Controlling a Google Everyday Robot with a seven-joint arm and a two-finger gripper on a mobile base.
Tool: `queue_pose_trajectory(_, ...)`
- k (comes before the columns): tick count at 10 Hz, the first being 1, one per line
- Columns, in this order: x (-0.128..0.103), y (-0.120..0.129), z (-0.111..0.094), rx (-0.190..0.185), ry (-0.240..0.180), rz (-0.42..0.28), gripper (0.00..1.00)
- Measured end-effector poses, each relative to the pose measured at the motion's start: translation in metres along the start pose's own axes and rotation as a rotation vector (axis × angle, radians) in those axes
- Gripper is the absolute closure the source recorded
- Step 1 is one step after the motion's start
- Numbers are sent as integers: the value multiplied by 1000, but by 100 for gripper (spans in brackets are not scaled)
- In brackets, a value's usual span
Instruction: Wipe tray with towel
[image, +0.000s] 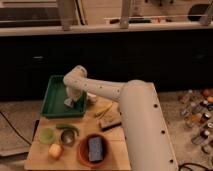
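Observation:
A green tray (52, 97) sits at the back left of the wooden table (117, 145). A light towel (70, 102) lies inside the tray near its right side. My white arm reaches from the lower right across the table, and my gripper (71, 98) points down into the tray, right on the towel.
In front of the tray are a green cup (46, 135), a small metal bowl (67, 137), a green vegetable (67, 128), a yellow fruit (55, 150) and a brown bowl with a blue sponge (95, 149). A few thin yellow sticks (103, 109) and a brown block (111, 123) lie right of the tray. Several bottles (200, 107) stand on the floor at right.

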Motion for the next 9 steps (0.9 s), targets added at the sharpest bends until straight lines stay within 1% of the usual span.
queue_pose_trajectory(1,1,-4,0,9,0,-1,100)
queue_pose_trajectory(2,-3,-13,-1,34,-12,-11,100)
queue_pose_trajectory(3,-6,-22,-8,89,-34,-11,100)
queue_pose_trajectory(4,-5,-22,-22,141,-48,-4,100)
queue_pose_trajectory(5,-4,-19,-35,180,-56,4,100)
queue_pose_trajectory(6,-4,-18,-42,200,-57,7,100)
queue_pose_trajectory(9,-7,-17,-58,220,-45,11,100)
